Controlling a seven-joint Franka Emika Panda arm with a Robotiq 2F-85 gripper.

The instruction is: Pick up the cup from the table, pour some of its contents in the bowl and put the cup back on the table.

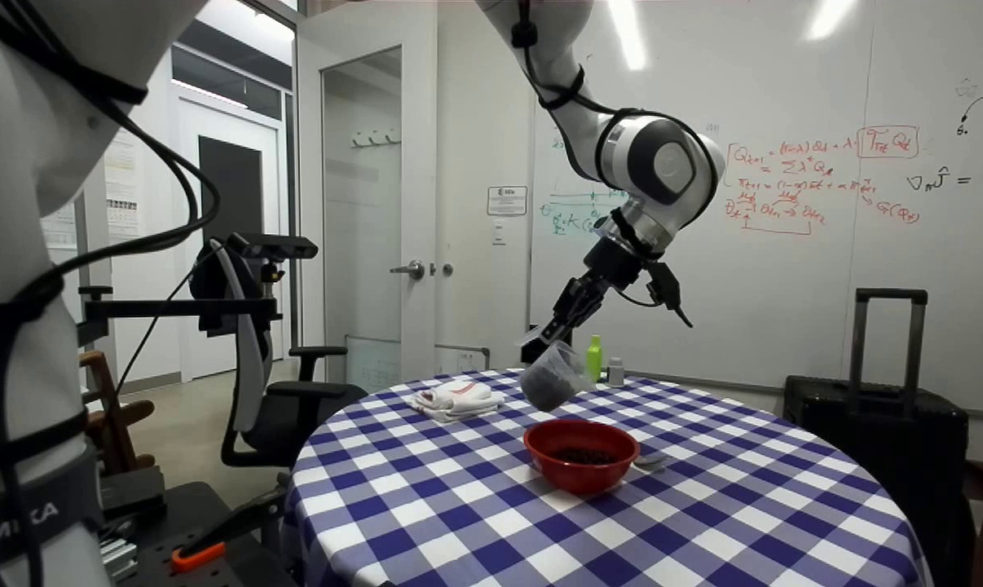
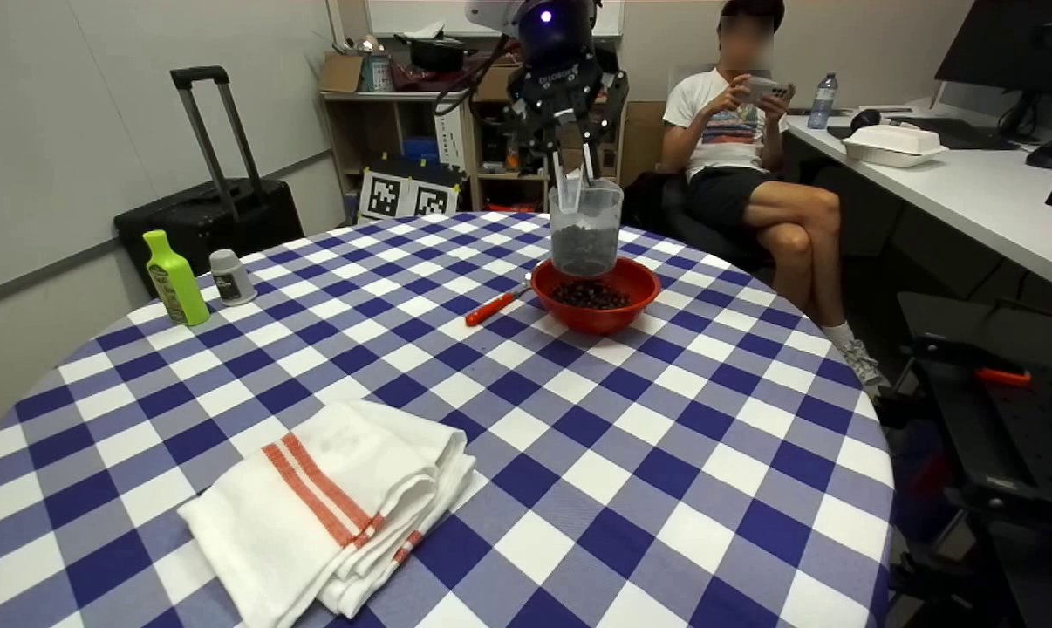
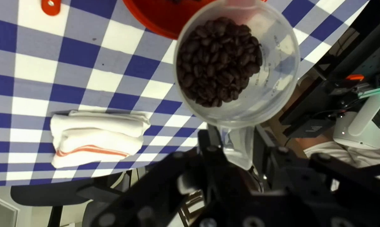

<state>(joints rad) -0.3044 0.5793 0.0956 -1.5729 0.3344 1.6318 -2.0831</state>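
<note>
Wrist view: gripper [image 3: 237,140], black, two-fingered; its fingers were clamped on the handle [image 3: 240,156] of the cup [image 3: 278,66], one on either side.
Cup: clear, small print on its wall; it was held just past the fingertips and off the table [image 1: 703,522]. In an exterior view it hung tilted, its base higher than the bowl [image 1: 581,477] and apart from it.
Beans [image 3: 218,63]: dark brown; inside the cup, beyond the fingertips, they lay to the left in the wrist view.
Bowl: red; it stood on the table, lower than the gripper, with dark beans in it.
Utensil [image 2: 491,310]: red grip; it lay lower than the gripper, just beside the bowl, contact unclear.
Towel [image 3: 98,138]: white, red stripes, folded; it lay on the table, left of the fingertips in the wrist view.
Bottle [image 2: 176,279]: green; it stood well apart from the gripper, near the table's edge.
Container [image 2: 232,277]: grey; it stood beside the bottle, likewise well apart from the gripper.
Table: blue and white check; it spread below the gripper.
Whiteboard [image 1: 785,269]: red and green writing; it was behind the gripper in an exterior view.
Suitcase [image 1: 883,465]: black; it stood past the table, right of the gripper in that view.
</note>
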